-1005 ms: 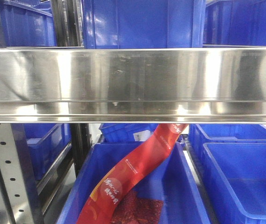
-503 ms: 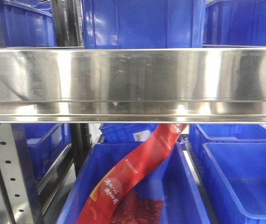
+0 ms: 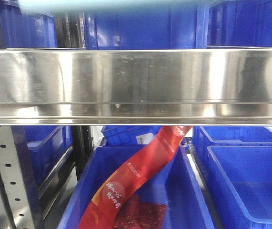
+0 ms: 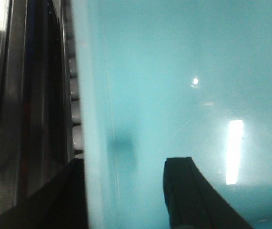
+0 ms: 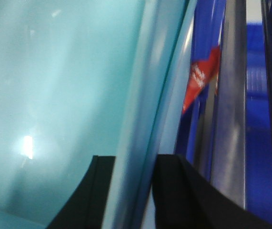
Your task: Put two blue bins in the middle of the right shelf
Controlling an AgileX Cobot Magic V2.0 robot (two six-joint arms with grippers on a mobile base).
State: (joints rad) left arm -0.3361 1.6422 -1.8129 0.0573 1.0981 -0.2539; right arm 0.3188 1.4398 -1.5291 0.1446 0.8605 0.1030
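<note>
A pale blue bin fills both wrist views. In the left wrist view its smooth wall (image 4: 174, 71) stands between the dark fingers of my left gripper (image 4: 125, 191), which is shut on it. In the right wrist view my right gripper (image 5: 133, 191) is shut on the bin's thick rim (image 5: 145, 95), with one finger inside and one outside. A blurred strip of the pale blue bin (image 3: 102, 5) crosses the top edge of the front view. Whether this is one bin or two nested ones I cannot tell. No gripper shows in the front view.
A wide steel shelf beam (image 3: 136, 81) spans the front view. Dark blue bins (image 3: 145, 24) stand above it. Below, a dark blue bin (image 3: 183, 191) holds a red packet (image 3: 140, 167), with another bin (image 3: 250, 181) to its right. A perforated post (image 3: 2, 176) rises at the left.
A pale blue strip has come into the top edge of the front view, in front of the dark blue bins. The shelf and lower bins look the same.
</note>
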